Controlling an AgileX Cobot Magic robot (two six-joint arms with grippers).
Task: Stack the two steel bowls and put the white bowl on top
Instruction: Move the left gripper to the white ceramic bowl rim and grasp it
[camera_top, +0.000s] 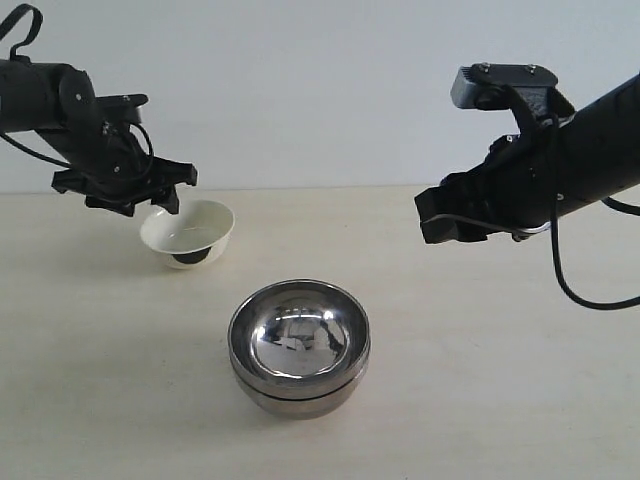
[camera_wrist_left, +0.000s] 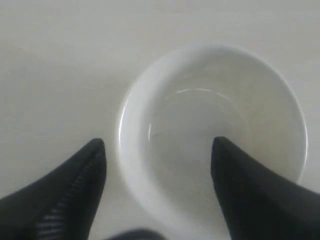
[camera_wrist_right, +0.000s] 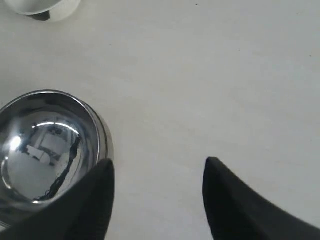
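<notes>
1. Target: the white bowl (camera_top: 187, 235), on the table behind and left of the nested steel bowls (camera_top: 299, 345), looking tipped.
2. The left gripper (camera_wrist_left: 157, 150) straddles its rim with fingers apart. Best to seat deeper, then close squarely before lifting.
3. The right gripper (camera_wrist_right: 157, 170), fingers apart, hovers beside the stack and should hold clear.

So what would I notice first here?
Two shiny steel bowls, one nested inside the other, sit in the middle of the table, near the front. Back left is a tipped white bowl, with the left gripper open astride its rim.
</notes>
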